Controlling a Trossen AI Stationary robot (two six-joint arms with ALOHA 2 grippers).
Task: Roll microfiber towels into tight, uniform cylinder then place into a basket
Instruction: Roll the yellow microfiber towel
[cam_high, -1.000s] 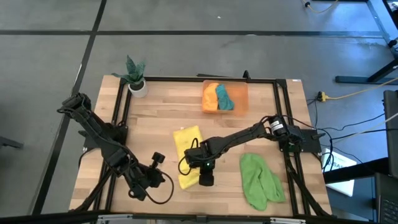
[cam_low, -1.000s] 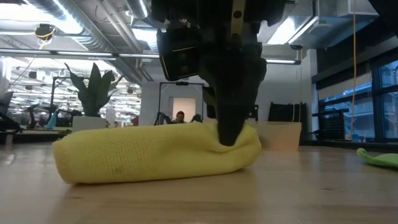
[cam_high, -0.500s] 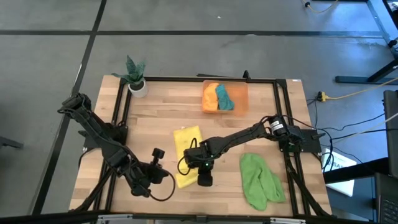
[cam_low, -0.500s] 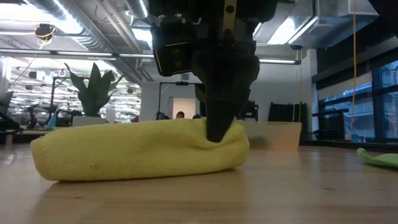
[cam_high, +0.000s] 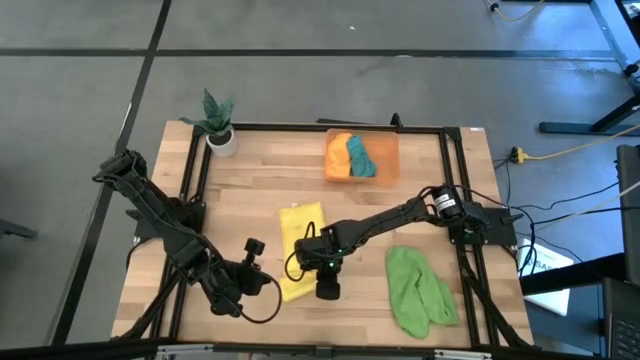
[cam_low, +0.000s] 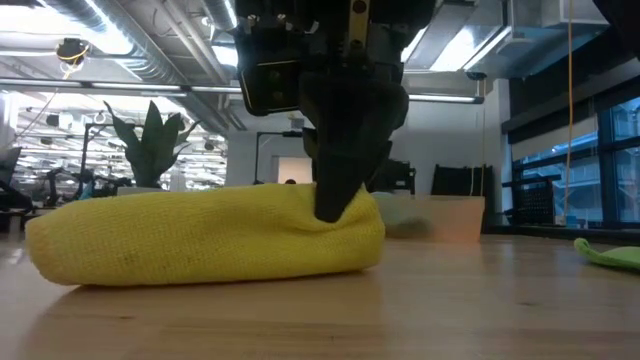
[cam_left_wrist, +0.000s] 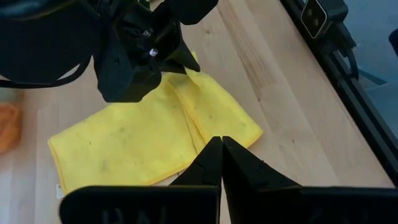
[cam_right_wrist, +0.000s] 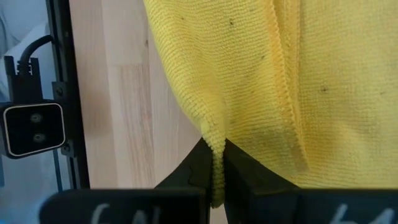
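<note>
A yellow towel (cam_high: 298, 245) lies on the wood as a folded strip running from far to near. In the low view its near end shows as a thick fold (cam_low: 200, 240). My right gripper (cam_high: 320, 290) is shut on that near end at its right side. Just off the strip's left edge stands my left gripper (cam_high: 262, 278), shut; its closed tips (cam_left_wrist: 221, 142) point at the towel, but they are well above it and do not touch it. The orange basket (cam_high: 390, 150) at the far edge holds an orange and a teal towel. A light green towel (cam_high: 418, 290) lies crumpled near right. My right gripper pinches a bunched bit of the yellow towel's edge (cam_right_wrist: 214, 138) between its two fingers, at the near end's right corner (cam_low: 345, 200). The fingers come from above, slanting down. That corner is drawn up into a point while the remainder of the towel lies on the table.
A small white pot with a plant (cam_high: 220, 135) stands at the far left corner. A black frame rail (cam_high: 300, 128) runs around the tabletop. Bare wood lies between the yellow towel and the basket and along the near edge.
My right gripper has drawn the towel's near end a little toward the table's left; in the low view the fold has slid left along the wood. My left gripper has turned slightly at the wrist, staying where it was.
</note>
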